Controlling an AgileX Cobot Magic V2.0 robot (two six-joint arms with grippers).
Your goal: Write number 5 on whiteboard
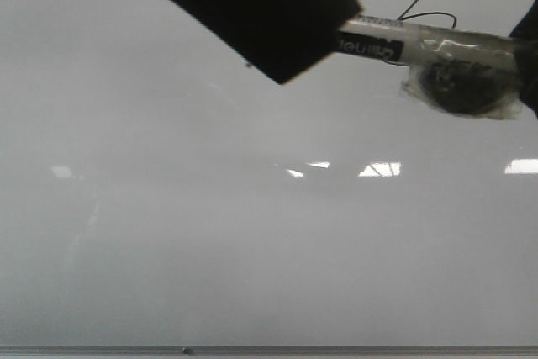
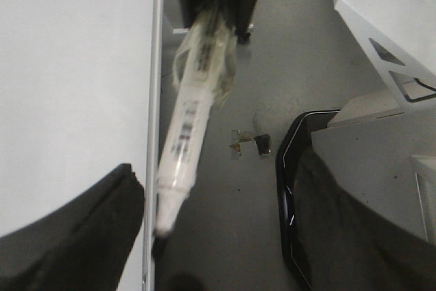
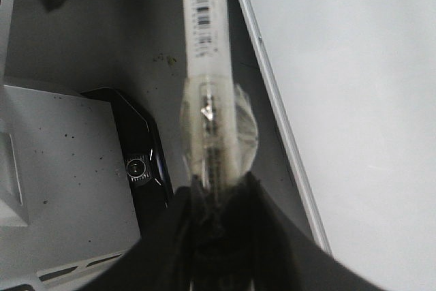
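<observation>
You are seeing a hand-drawn number 5 (image 1: 437, 2) on the whiteboard (image 1: 210, 250); the marker (image 1: 420, 44) is carrying a barcode and readable "deli" lettering.

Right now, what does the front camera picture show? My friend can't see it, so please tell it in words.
A white marker wrapped in clear tape reaches in from the right across a glossy grey whiteboard, its tip hidden behind a dark blurred shape. Just above the marker is a thin black hand-drawn number 5. Bright light reflections dot the board.
</observation>
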